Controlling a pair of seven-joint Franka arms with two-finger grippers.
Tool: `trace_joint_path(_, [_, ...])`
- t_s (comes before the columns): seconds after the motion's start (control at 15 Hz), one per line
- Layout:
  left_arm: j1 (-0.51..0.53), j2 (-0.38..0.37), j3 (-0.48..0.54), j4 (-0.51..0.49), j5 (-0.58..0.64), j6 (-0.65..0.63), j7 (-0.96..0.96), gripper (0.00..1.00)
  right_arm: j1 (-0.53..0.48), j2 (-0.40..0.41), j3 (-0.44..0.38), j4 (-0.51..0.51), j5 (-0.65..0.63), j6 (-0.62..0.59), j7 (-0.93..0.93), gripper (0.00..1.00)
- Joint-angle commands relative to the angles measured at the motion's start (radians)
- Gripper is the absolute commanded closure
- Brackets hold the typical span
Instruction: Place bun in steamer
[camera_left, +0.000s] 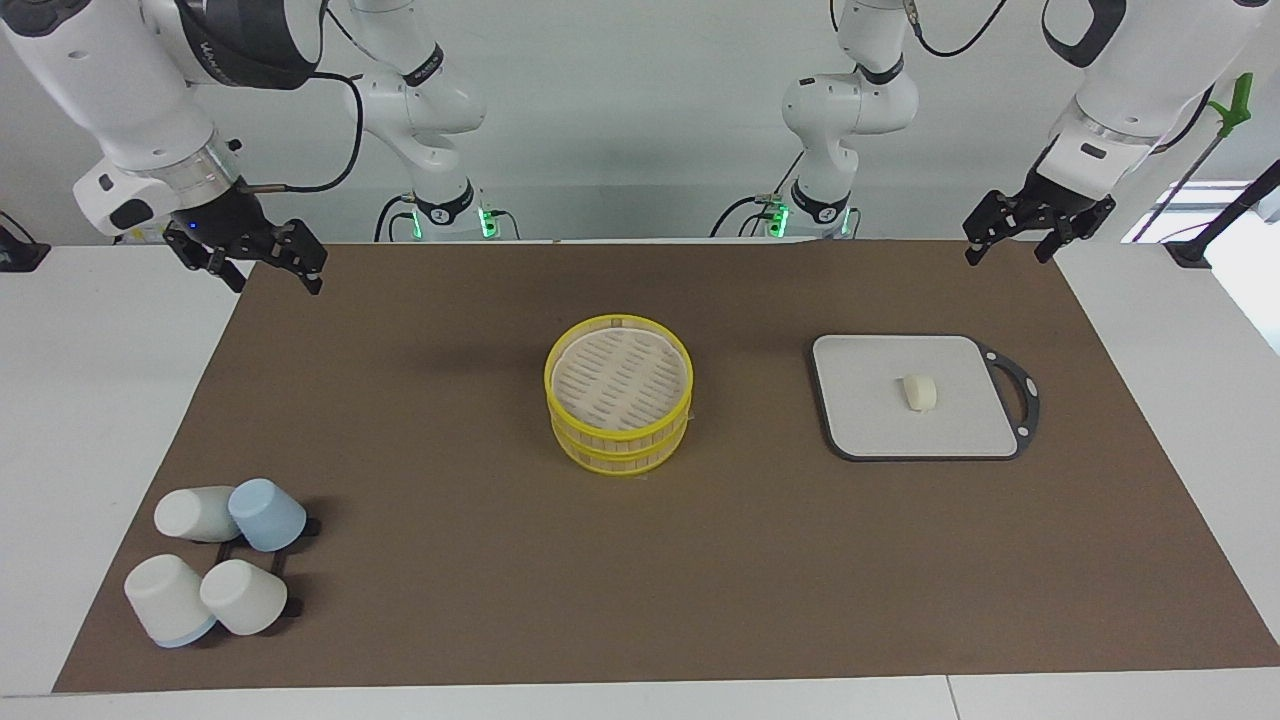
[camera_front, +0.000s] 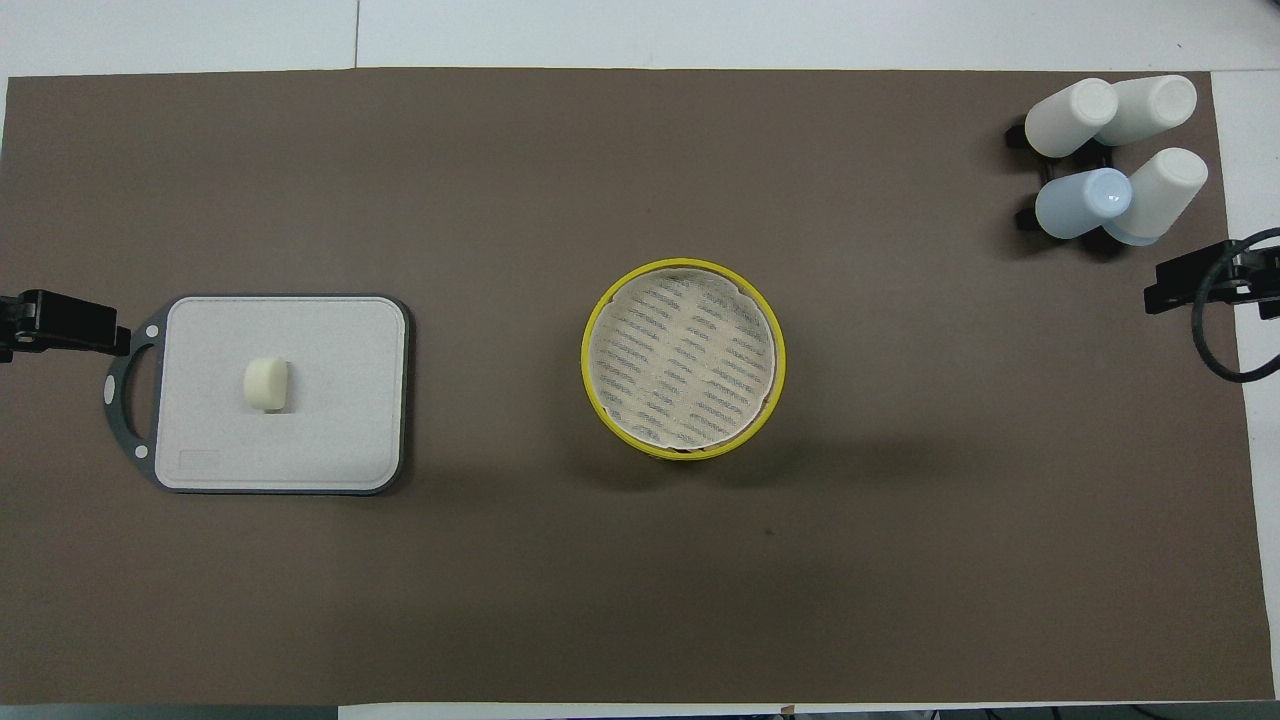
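Note:
The bun (camera_left: 920, 391) is a small cream-white lump that lies on the grey square board (camera_left: 866, 410) toward the left arm's end of the table; it also shows in the overhead view (camera_front: 266, 384). The steamer (camera_left: 620, 442) is two stacked yellow-rimmed tiers in the middle of the brown mat, and its floor is covered by a pale perforated liner. My left gripper (camera_left: 1007, 255) hangs open and empty over the mat's edge at the left arm's end, near the board's handle. My right gripper (camera_left: 276, 285) hangs open and empty over the mat's edge at the right arm's end.
The board (camera_front: 330, 420) has a black handle (camera_front: 118, 385) that points toward the left arm's end. Several pale and blue upturned cups (camera_left: 220, 560) sit on a black rack farther from the robots at the right arm's end (camera_front: 1110, 150). A brown mat (camera_left: 450, 600) covers the table.

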Motion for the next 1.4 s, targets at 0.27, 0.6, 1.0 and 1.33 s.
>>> trace_joint_path(0.27, [-0.003,-0.015,0.001,-0.018,0.013,0.016,0.007,0.00,0.049,0.033,0.044,0.048,0.074,-0.070,-0.003,0.00])
trace_joint_path(0.6, [0.008,-0.069,0.001,-0.194,0.013,0.163,0.015,0.00,0.432,0.411,0.037,0.491,0.084,-0.115,0.490,0.00])
trace_joint_path(1.0, [0.060,-0.051,0.005,-0.570,0.012,0.586,0.118,0.00,0.670,0.568,0.029,0.526,0.021,0.036,0.666,0.00])
trace_joint_path(1.33, [0.039,0.062,0.004,-0.692,0.012,0.858,0.104,0.00,0.738,0.598,0.037,0.451,-0.031,0.184,0.716,0.00])
